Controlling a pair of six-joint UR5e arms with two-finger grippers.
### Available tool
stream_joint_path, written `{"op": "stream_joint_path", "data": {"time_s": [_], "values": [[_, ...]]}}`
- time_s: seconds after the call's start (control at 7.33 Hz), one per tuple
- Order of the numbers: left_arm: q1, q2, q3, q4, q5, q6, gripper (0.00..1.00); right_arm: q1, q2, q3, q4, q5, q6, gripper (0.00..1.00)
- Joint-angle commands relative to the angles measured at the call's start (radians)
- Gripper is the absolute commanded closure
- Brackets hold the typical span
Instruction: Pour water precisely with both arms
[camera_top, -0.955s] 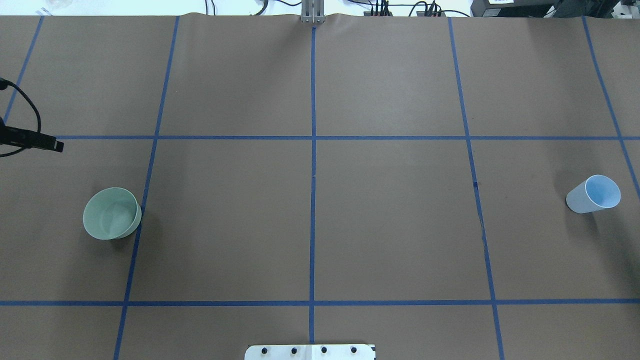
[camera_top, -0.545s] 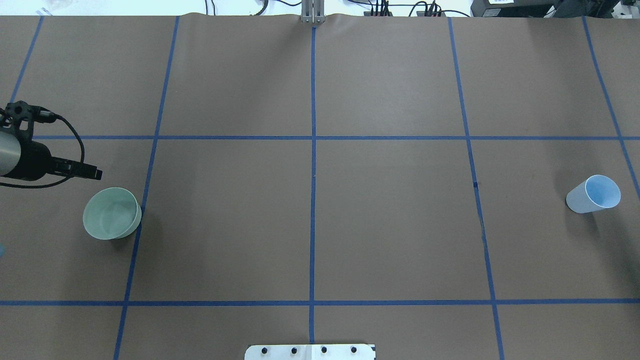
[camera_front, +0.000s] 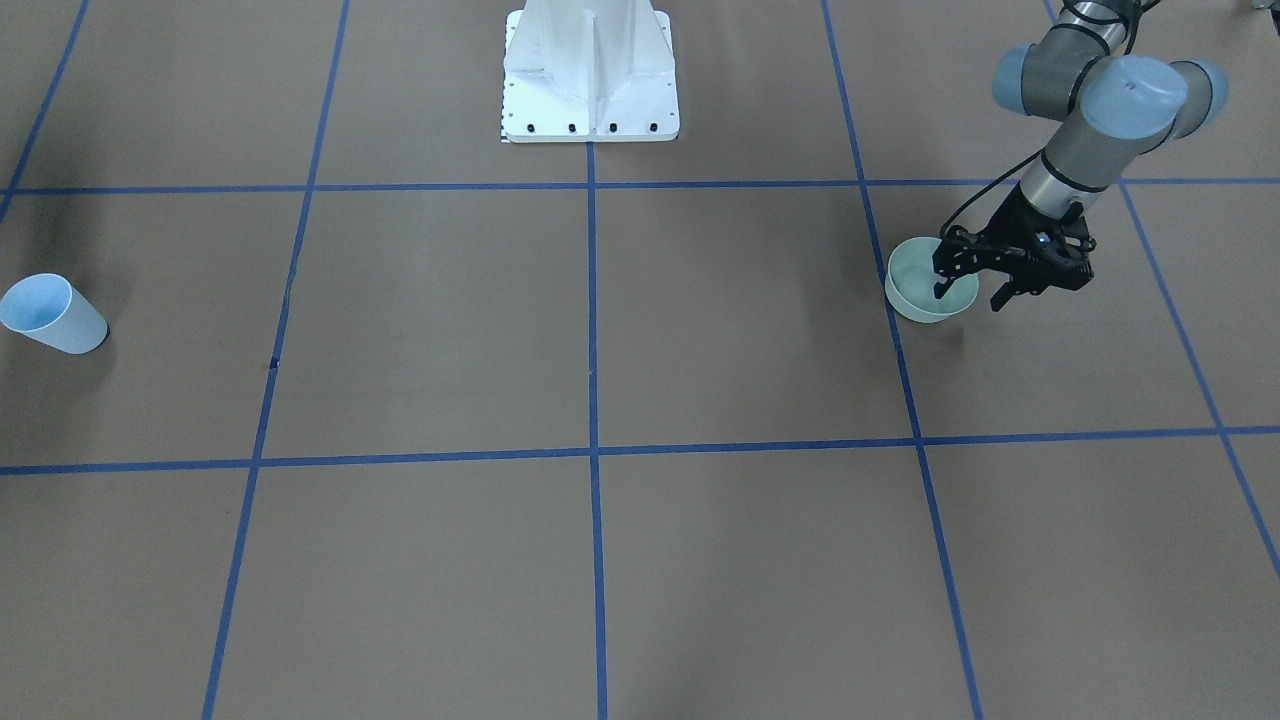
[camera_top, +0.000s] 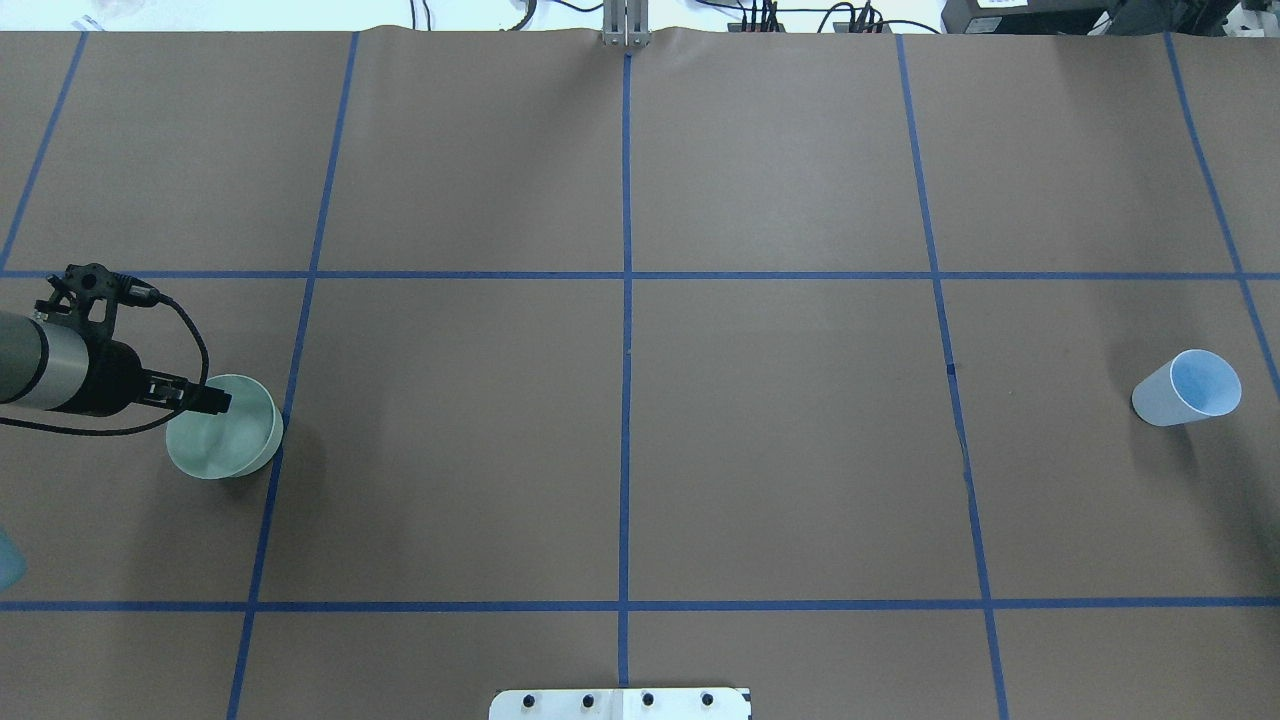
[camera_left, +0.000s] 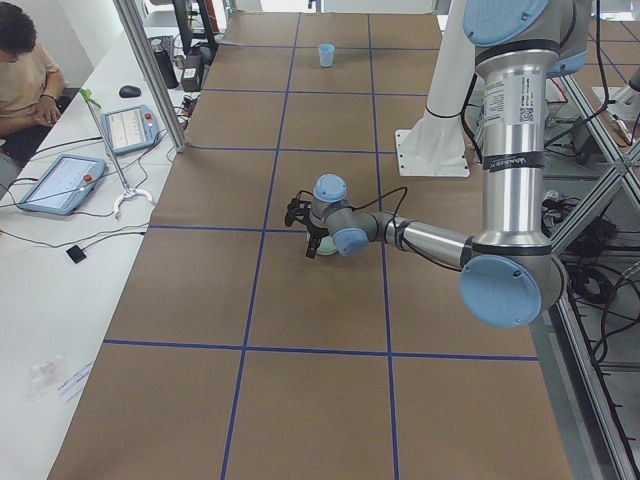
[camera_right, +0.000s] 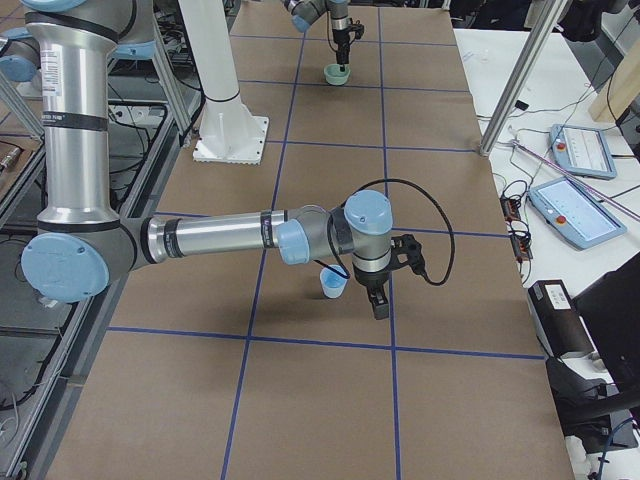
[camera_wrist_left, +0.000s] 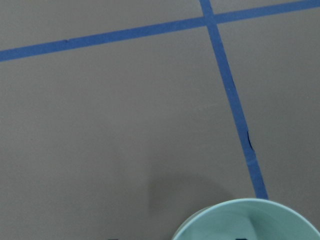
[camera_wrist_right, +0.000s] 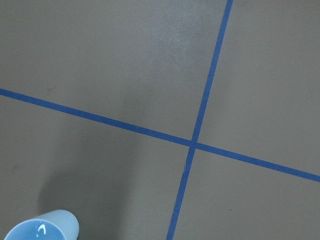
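Left end effector: fingers apart, one over the mouth of the green cup, one outside its rim. Right end effector: just beside the blue cup on the bench; finger spacing cannot be told. Water: a glint inside the blue cup.

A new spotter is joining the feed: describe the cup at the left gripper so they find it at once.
From the white pedestal base, follow the left arm out to the left gripper. Directly under it stands the mint-green cup, beside a blue tape line. Unlike the light-blue cup at the table's far end, it is green, wide and squat.
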Motion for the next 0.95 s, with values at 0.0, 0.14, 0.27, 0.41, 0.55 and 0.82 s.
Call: {"op": "stream_joint_path", "data": {"time_s": [0.0,0.14,0.27,0.41,0.55,0.82], "values": [[0.01,0.001,-0.003,-0.004,0.003,0.001,1.0,0.0,-0.001,0.0,0.0,0.0,0.0,0.0],[0.01,0.001,-0.004,-0.009,0.003,0.001,1.0,0.0,0.0,0.0,0.0,0.0,0.0,0.0],[0.009,0.001,-0.024,-0.008,-0.003,0.001,1.0,0.0,0.0,0.0,0.0,0.0,0.0,0.0],[0.007,0.004,-0.071,0.003,-0.029,0.0,1.0,0.0,0.0,0.0,0.0,0.0,0.0,0.0],[0.007,-0.007,-0.111,0.032,-0.093,-0.006,1.0,0.0,0.0,0.0,0.0,0.0,0.0,0.0],[0.007,-0.118,-0.15,0.179,-0.101,-0.025,1.0,0.0,-0.003,-0.001,0.0,0.0,0.0,0.0]]}}
